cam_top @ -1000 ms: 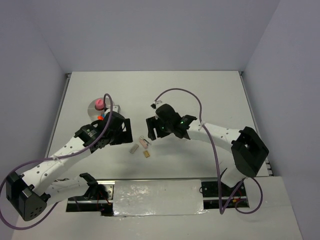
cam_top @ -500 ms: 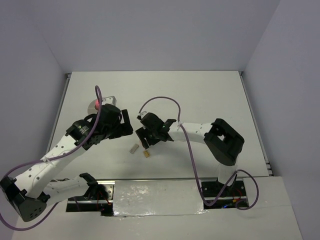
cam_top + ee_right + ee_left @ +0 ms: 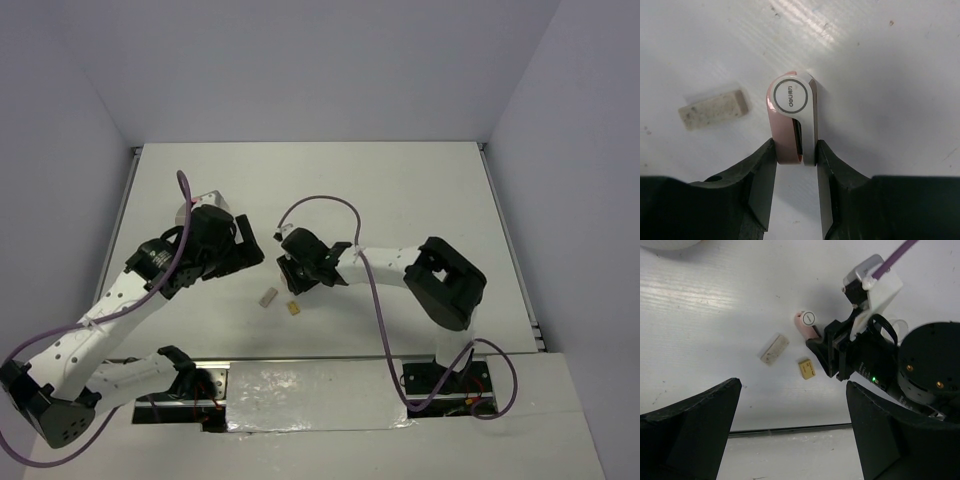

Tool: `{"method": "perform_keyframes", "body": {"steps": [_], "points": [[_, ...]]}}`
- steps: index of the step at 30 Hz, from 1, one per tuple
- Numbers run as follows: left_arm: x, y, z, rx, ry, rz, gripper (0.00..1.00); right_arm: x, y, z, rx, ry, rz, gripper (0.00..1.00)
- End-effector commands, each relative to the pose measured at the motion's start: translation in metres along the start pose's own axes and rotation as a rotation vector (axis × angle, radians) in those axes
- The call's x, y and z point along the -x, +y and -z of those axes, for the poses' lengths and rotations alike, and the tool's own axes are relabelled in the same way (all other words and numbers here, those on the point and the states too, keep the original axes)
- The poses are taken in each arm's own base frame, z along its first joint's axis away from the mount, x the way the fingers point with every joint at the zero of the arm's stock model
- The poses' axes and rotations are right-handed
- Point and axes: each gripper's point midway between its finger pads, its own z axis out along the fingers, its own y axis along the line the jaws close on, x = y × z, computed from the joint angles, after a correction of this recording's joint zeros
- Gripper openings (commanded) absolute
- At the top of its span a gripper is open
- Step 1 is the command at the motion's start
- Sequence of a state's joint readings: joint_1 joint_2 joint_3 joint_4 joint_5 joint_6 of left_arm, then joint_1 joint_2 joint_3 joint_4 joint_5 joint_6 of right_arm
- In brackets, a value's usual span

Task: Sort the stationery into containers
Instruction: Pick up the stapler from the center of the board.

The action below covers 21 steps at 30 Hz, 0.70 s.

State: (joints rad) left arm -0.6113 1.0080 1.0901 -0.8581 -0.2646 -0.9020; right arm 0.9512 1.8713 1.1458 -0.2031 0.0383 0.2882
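Now | right gripper (image 3: 795, 148) clenched on pink stapler (image 3: 790, 107) | left gripper (image 3: 792, 387) released wide | grey block (image 3: 714, 109) near stapler

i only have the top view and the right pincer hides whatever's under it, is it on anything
Observer: Yes. In the right wrist view, the right pincer has a pink piece between its fingers, one pressed against each side.
Operator: is the grey block in the way
Observer: No. The grey block lies apart from the pink piece, clear of both fingers.
Operator: and the left pincer, carrying something
Observer: No. The left wrist view shows the left pincer wide open with nothing between its fingers. The tan block lies loose on the table below it.
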Motion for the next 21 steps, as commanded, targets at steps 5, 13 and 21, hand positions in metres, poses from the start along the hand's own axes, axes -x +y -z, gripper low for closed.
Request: {"method": "perform_keyframes", "body": {"steps": [5,13,21], "points": [[0.026,-0.037,0.002,-0.139,0.000,0.101,0.99,0.078,0.054,0.089,0.294,-0.313,0.027,0.22],[0.040,-0.059,0.012,-0.250,0.014,0.204,0.96,0.123,0.102,0.191,0.595,-0.576,0.086,0.22],[0.046,-0.068,0.018,-0.310,0.026,0.192,0.65,0.133,0.105,0.203,0.630,-0.596,0.084,0.23]]}}
